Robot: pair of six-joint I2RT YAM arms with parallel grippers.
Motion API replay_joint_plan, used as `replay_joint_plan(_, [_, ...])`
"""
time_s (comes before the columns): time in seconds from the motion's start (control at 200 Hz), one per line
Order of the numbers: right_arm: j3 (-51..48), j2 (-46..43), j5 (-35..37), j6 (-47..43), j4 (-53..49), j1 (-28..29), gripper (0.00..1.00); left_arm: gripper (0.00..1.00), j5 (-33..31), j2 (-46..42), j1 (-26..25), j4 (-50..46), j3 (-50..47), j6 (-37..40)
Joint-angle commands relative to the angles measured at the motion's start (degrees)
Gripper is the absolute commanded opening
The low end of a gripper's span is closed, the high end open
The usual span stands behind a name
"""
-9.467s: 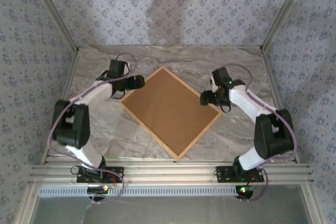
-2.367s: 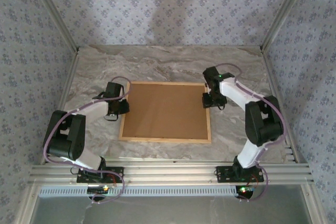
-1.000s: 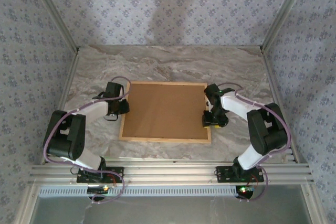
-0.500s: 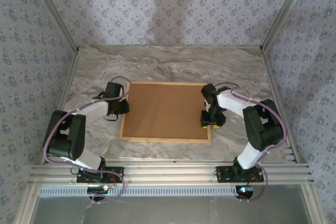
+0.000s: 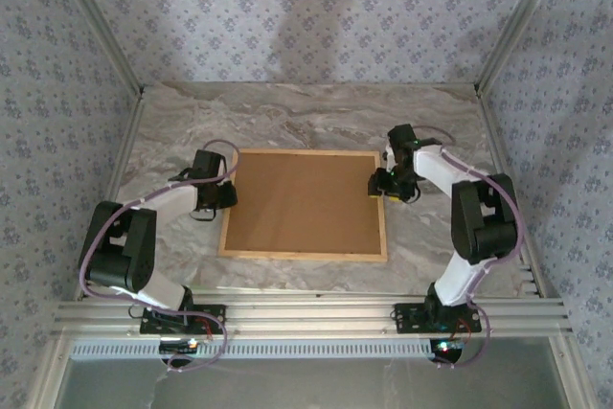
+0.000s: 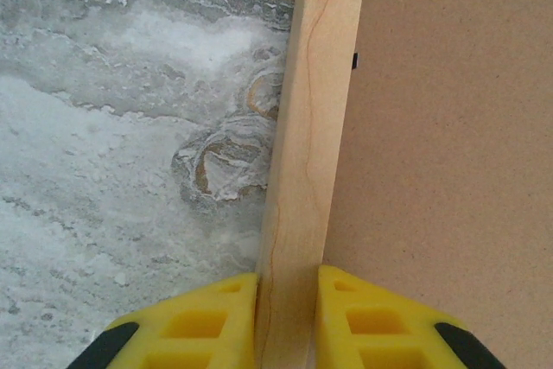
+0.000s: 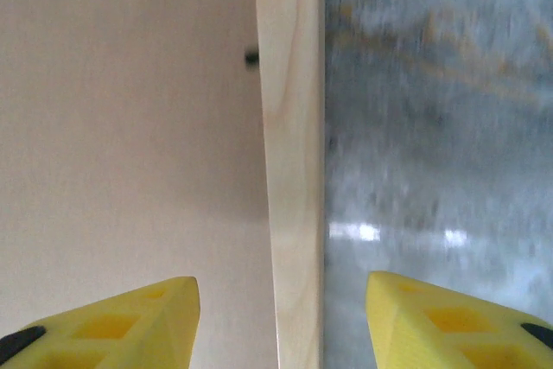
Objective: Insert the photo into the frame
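Left fingers [image 6: 194, 326] pinching frame [image 6: 307, 127], right fingers [image 7: 130, 317] apart (straddling)

The frame [image 5: 304, 257] lies flat and square-on on the marbled tabletop [image 5: 287, 117], back side up, with the brown backing board [image 5: 302, 203] filling it. My left tool [image 5: 218, 196] sits at the middle of its left rail. My right tool [image 5: 383, 184] is at the upper part of its right rail.
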Motion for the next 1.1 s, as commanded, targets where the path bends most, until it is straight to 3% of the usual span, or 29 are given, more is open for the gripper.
replay_joint_plan(0.0, [2.30, 4.00, 1.84, -2.03, 1.26, -0.08, 0.55, 0.22, 2.66, 0.15, -0.83, -3.50, -1.67, 0.11])
replay_joint_plan(0.1, [2.88, 6.47, 1.05, -2.95, 2.36, -0.14, 0.53, 0.22, 2.29, 0.26, -0.83, -2.91, -1.88, 0.11])
replay_joint_plan(0.435, [1.06, 6.30, 4.05, -4.06, 1.91, -0.14, 0.24, 0.27, 4.43, -1.93, -0.83, -3.22, -0.64, -1.10])
replay_joint_plan(0.645, [1.78, 5.95, 8.04, -5.68, 1.12, -0.41, 0.20, 0.53, 3.73, -5.65, -0.42, -2.17, 1.19, -3.03])
replay_joint_plan(0.75, [2.06, 6.17, 7.75, -5.95, 1.55, -0.41, 0.20, 0.61, 1.37, -4.82, 0.35, -2.62, 3.90, -2.34])
replay_joint_plan(1.095, [1.86, 6.82, 7.30, -7.11, 2.74, -0.92, 0.20, 0.53, -5.03, 8.82, 2.33, -9.41, 16.54, 1.73])
